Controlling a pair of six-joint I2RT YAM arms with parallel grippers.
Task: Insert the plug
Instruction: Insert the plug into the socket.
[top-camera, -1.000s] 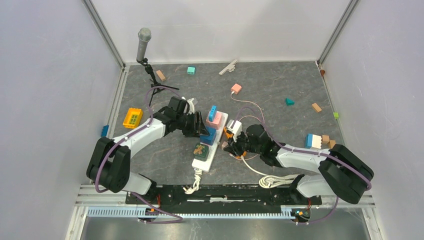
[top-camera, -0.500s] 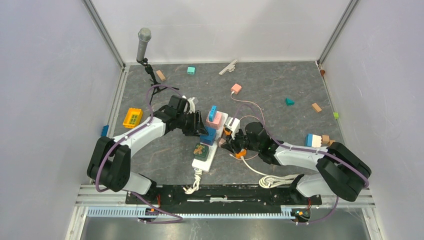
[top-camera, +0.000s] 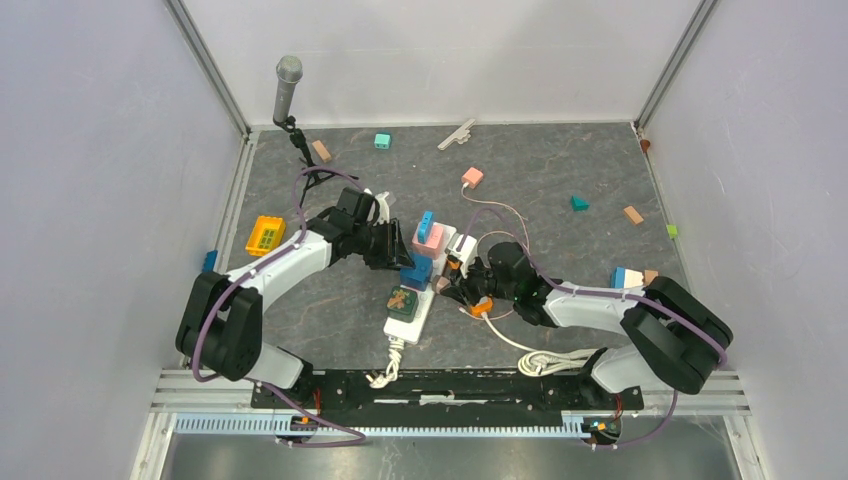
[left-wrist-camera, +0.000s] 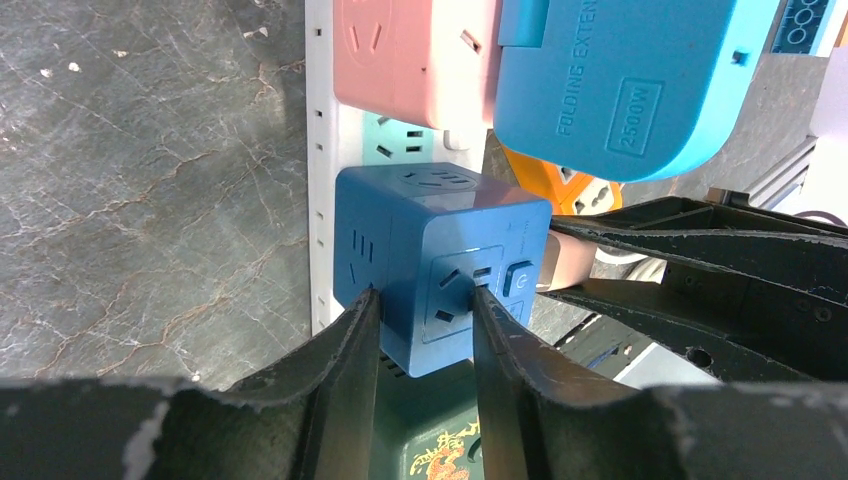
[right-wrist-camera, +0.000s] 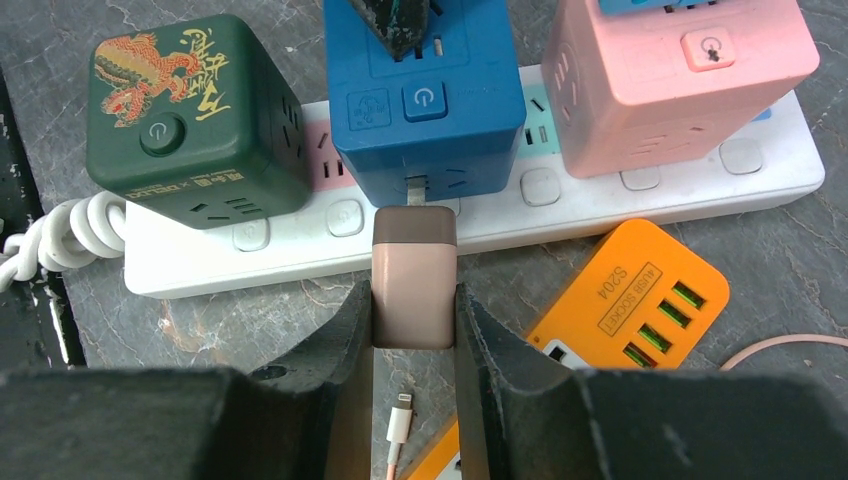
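Tan plug (right-wrist-camera: 414, 275) is pinched square between the pads of my right gripper (right-wrist-camera: 412, 300), prongs pointing at the side face of the blue cube socket (right-wrist-camera: 425, 120). The metal tip looks like it's just at the slot, but the plug body isn't flush yet, so I'd call it lined up, not seated. My left gripper (left-wrist-camera: 425, 330) looks clamped on the cube's corner to brace it. The cube sits on the white power strip (right-wrist-camera: 640, 200), between the green cube (right-wrist-camera: 190, 120) and the pink one (right-wrist-camera: 680, 90). What's left is the push home.
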